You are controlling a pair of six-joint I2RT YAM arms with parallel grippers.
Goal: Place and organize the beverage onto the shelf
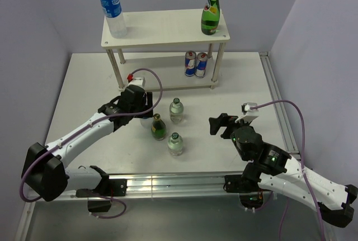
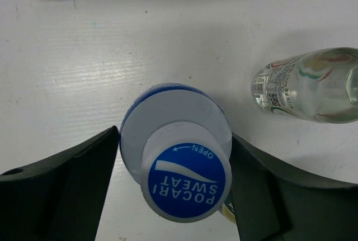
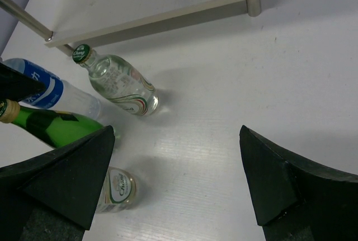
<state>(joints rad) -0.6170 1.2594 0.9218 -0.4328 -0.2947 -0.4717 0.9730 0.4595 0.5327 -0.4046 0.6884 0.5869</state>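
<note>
The beige two-tier shelf [image 1: 162, 28] stands at the back. It holds a Pocari Sweat bottle [image 1: 114, 9] and a green bottle [image 1: 210, 12] on top, and two Red Bull cans [image 1: 196, 64] on the lower board. My left gripper [image 1: 142, 115] is closing on a second Pocari Sweat bottle [image 2: 186, 180], one finger [image 2: 67, 190] to each side. It is not yet lifted. My right gripper [image 1: 218, 124] hangs open and empty over bare table, as the right wrist view [image 3: 176, 135] shows.
On the table stand a clear bottle [image 1: 177, 110], a small green bottle [image 1: 158, 127] and a clear Chang bottle [image 1: 175, 144], all just right of my left gripper. The shelf's lower board [image 3: 156, 6] is bare left of the cans.
</note>
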